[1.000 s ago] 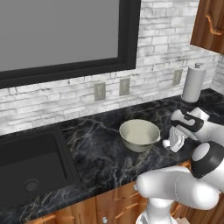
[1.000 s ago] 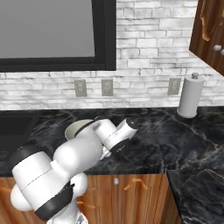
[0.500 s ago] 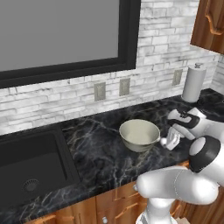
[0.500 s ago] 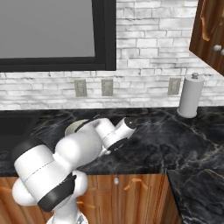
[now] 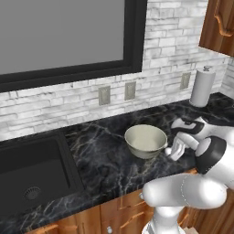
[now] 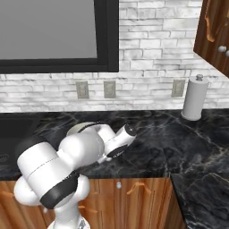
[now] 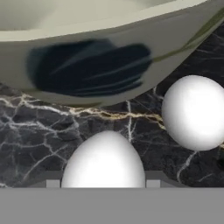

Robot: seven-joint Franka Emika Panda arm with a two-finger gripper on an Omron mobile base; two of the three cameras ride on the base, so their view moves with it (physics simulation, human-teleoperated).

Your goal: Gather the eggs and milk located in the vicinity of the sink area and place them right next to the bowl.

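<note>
My gripper (image 7: 103, 183) is shut on a white egg (image 7: 103, 159), held low over the black counter just beside the cream-white bowl (image 7: 109, 48). A second egg (image 7: 194, 111) lies on the counter against the bowl's side. In the left base view the gripper (image 5: 175, 150) hangs at the right of the bowl (image 5: 145, 139), with a white egg (image 5: 167, 151) showing by the fingers. My arm covers much of the bowl (image 6: 79, 128) in the right base view. The black sink (image 5: 27, 169) lies far to the left. The milk is out of view.
A white paper-towel roll (image 5: 202, 87) (image 6: 195, 99) stands at the back right of the counter by the brick wall. Wall outlets (image 5: 130, 90) sit behind the bowl. A wooden cabinet (image 6: 217, 31) hangs at the upper right. The counter's front edge runs clear of the gripper.
The hand has drifted slightly left and down toward the bowl, still shut on the egg. The bowl has not moved.
</note>
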